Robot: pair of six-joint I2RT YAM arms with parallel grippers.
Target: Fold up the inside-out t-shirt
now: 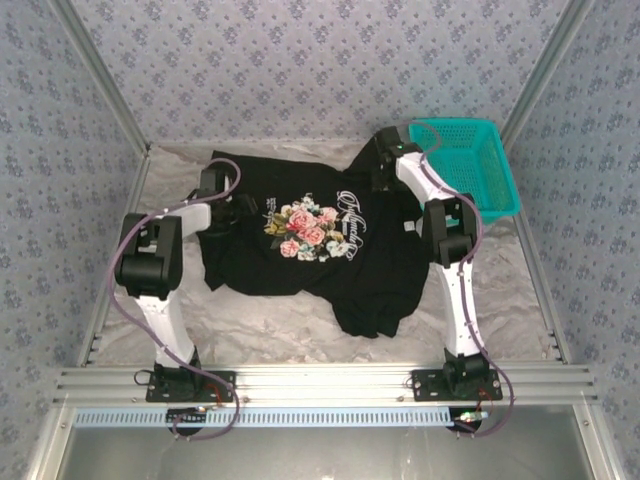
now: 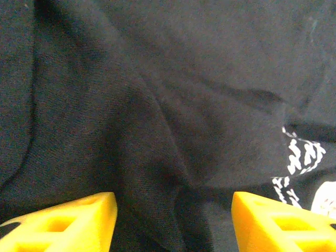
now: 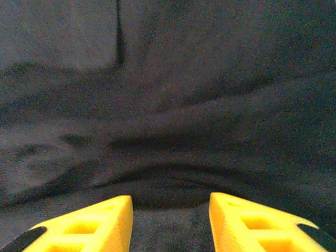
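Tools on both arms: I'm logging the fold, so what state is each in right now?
Left tool: open, jaws apart over the black cloth t-shirt, holding nothing.
Right tool: open, narrower gap, holding nothing.

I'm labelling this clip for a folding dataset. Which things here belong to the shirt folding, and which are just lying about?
Part of the job: black t-shirt; left gripper and right gripper, both open over the cloth.

Just lying about: teal basket at the far right corner; crumpled white table cover.
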